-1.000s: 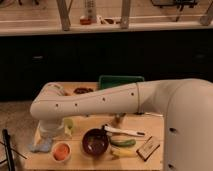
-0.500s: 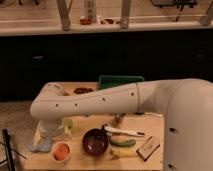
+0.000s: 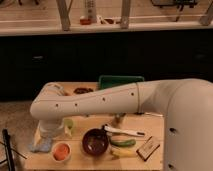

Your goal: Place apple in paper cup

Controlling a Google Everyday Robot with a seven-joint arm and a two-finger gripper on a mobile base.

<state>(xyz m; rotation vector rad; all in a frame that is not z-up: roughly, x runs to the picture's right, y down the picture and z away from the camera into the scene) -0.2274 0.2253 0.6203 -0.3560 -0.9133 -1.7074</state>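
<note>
Already apple [image 3: 61,150] inside paper cup [image 3: 61,158], gripper partly hidden behind arm [image 3: 100,100].

Smooth white tubular arm [image 3: 100,100] with small dark screw dots.

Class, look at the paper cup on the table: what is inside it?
The apple sits in the paper cup, filling its mouth. The cup's bottom is hidden beneath it. The claw can be seen only in part; the robot arm covers the rest.

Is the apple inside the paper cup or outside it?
Inside: the apple fills the paper cup mouth. The gripper is partly hidden behind the arm.
</note>
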